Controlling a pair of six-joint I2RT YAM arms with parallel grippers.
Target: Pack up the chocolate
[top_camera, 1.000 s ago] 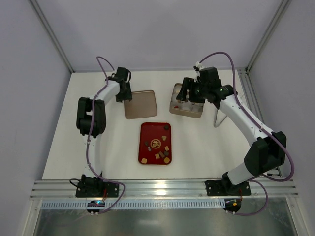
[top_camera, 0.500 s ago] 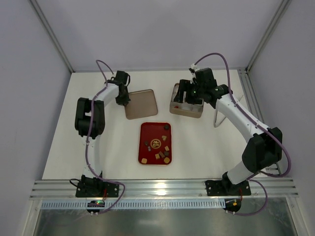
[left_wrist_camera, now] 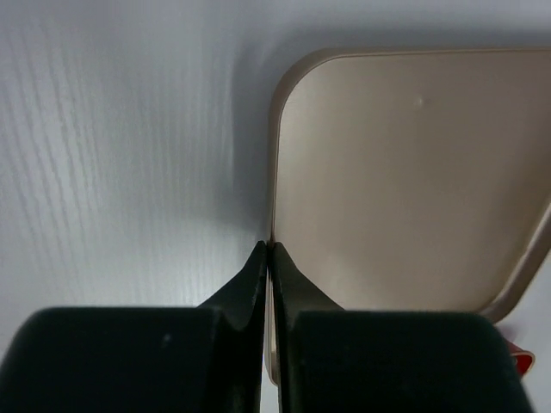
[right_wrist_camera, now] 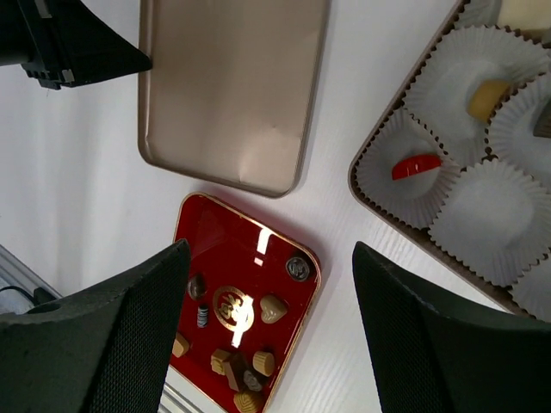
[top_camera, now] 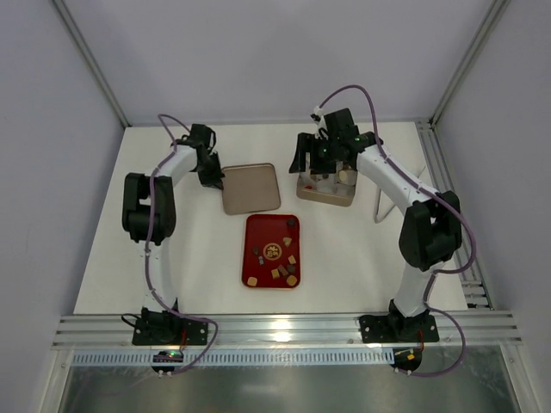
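**Chocolate Lying in the Red Tray, Lid Pinched at Its Rim**

The chocolate [top_camera: 277,258] is seen as small dark brown and tan pieces scattered in the red tray [top_camera: 258,228], near the middle of the tabletop [top_camera: 129,258]. Just behind the tray a flat gold lid [top_camera: 250,189] is laid. To the right of the lid a gold box [right_wrist_camera: 353,176] is set, lined with white paper cups [right_wrist_camera: 482,211]. A red piece and a yellowish piece are seen in two of the cups.

The left claw [left_wrist_camera: 269,251] is closed tight on the lid's left rim, which is pinched between the fingertips. The right claw [right_wrist_camera: 271,249] is spread wide with nothing gripped. It is held over the left side of the box, so that part of the box is covered in the overhead view.

The tabletop is white with a faint grain. It is enclosed by pale grey walls [top_camera: 258,52] and bounded at the near edge by a metal rail [top_camera: 284,331].
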